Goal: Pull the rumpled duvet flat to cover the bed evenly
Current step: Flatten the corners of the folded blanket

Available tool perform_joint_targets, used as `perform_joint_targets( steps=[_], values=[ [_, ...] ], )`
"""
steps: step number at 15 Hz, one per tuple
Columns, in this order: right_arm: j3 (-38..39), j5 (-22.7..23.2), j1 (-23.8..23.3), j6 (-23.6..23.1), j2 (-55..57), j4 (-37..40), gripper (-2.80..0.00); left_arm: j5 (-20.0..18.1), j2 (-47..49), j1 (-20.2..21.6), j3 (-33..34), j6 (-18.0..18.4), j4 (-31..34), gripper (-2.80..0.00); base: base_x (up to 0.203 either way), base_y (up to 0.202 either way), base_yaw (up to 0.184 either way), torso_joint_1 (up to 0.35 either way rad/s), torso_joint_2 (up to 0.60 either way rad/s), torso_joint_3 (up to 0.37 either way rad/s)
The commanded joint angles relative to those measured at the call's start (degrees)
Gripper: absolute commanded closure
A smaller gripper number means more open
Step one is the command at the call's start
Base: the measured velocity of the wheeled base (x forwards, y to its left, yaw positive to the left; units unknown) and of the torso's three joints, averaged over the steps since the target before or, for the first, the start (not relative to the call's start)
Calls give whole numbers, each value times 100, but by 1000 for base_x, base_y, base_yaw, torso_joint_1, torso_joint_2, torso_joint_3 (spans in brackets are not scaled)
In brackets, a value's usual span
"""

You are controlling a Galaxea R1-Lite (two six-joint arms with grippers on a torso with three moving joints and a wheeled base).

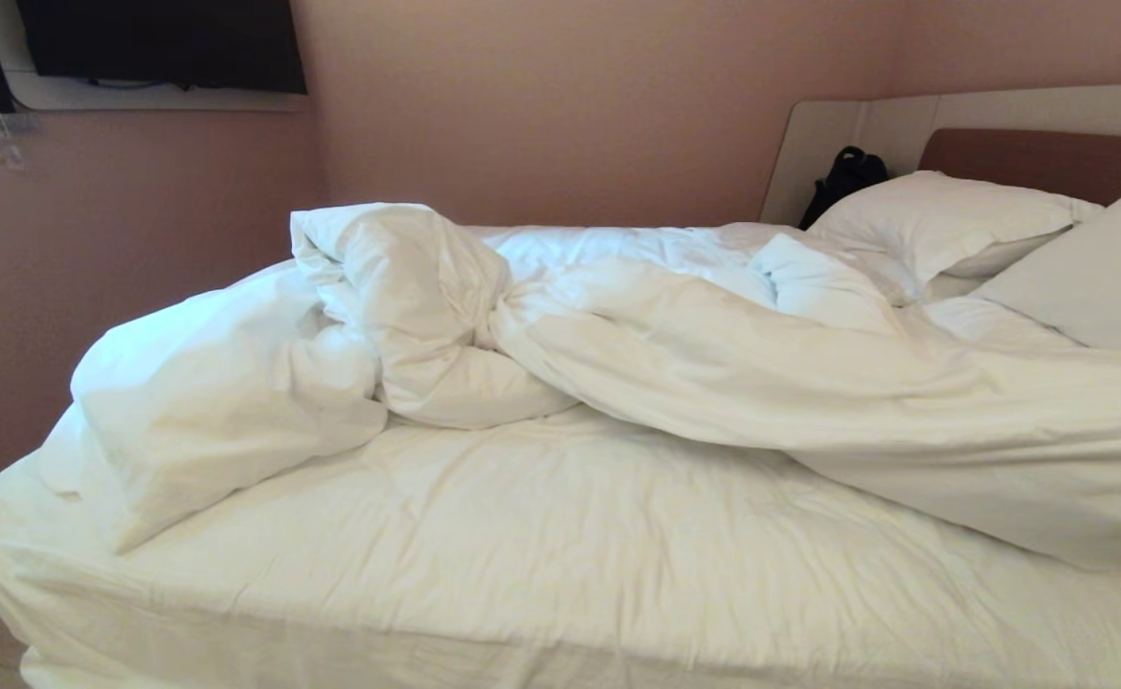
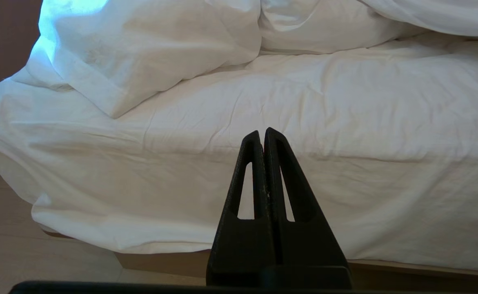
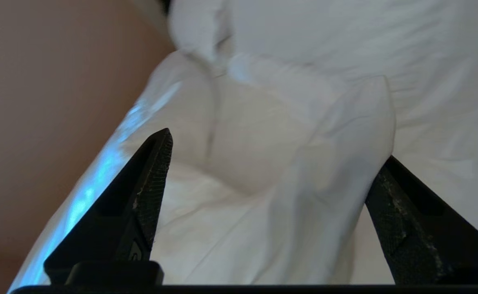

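Note:
The duvet (image 1: 713,364) lies rumpled in a twisted heap across the far half of the bed, with a bunched knot (image 1: 407,306) toward its foot end. The bed shows its tan base (image 2: 161,263) and brown headboard (image 1: 1029,158). Neither gripper appears in the head view. My left gripper (image 2: 262,132) is shut on nothing and hangs low, facing the bed's near side. My right gripper (image 3: 277,147) is open above the white bedding. A raised fold of the duvet (image 3: 336,163) stands between its spread fingers and rests against one finger (image 3: 398,212), unpinched.
Two white pillows (image 1: 943,225) (image 1: 1096,287) lean at the headboard, with a black bag (image 1: 842,182) behind them. A pink wall runs along the bed's far side. A dark screen (image 1: 158,43) hangs at the upper left. Pale floor (image 2: 18,245) shows by the bed's foot corner.

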State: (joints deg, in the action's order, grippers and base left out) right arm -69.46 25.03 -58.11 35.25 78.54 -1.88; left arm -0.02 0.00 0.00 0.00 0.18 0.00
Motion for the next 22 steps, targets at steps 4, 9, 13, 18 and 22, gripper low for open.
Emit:
perform_joint_targets(
  steps=[4,9,13,18,22],
  values=[
    [84,2793,1222,76,-1008,763,-280,2,1,0,0,0,0,0,0,0,0,0,0,0],
    [78,2841,2418,82,-1206,872,-280,2,0,0,0,0,0,0,0,0,0,0,0,0],
    [47,2783,3565,74,-782,848,-280,2,0,0,0,8,0,0,0,0,0,0,0,0],
    [-549,1701,4859,40,229,849,0,2,0,0,0,0,0,0,0,0,0,0,0,0],
    [-1162,54,5945,-198,1194,868,0,2,0,0,0,0,0,0,0,0,0,0,0,0]
  ],
)
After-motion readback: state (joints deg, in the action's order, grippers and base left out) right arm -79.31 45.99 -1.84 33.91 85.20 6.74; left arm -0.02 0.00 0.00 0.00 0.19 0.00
